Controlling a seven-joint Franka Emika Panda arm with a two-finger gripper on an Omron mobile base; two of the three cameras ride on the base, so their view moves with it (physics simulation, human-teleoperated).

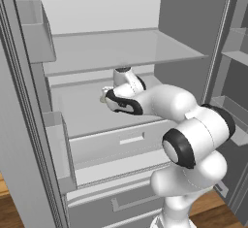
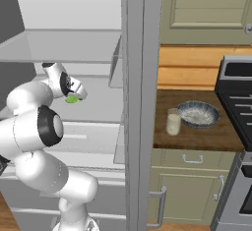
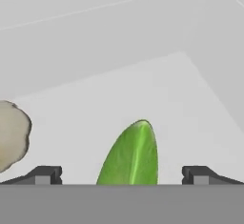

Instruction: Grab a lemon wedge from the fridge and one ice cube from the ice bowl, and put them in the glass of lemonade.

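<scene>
The fridge (image 1: 121, 47) stands open, and my arm reaches onto its middle shelf. The lemon wedge (image 3: 131, 154), bright yellow-green, lies on that shelf right in front of the hand, between the two fingertips. My gripper (image 3: 121, 175) is open, one fingertip on each side of the wedge and clear of it. From the right base view, the lemon wedge (image 2: 72, 99) peeks out just under the gripper (image 2: 75, 95). The glass of lemonade (image 2: 173, 123) stands on the wooden counter to the right, with the speckled ice bowl (image 2: 198, 114) beside it.
A beige lumpy item (image 3: 12, 135) lies on the same shelf, left of the wedge in the hand view. A glass shelf (image 1: 126, 52) sits close above the hand. The open fridge door (image 2: 138, 102) stands between the arm and the counter; a stove (image 2: 238, 127) is at far right.
</scene>
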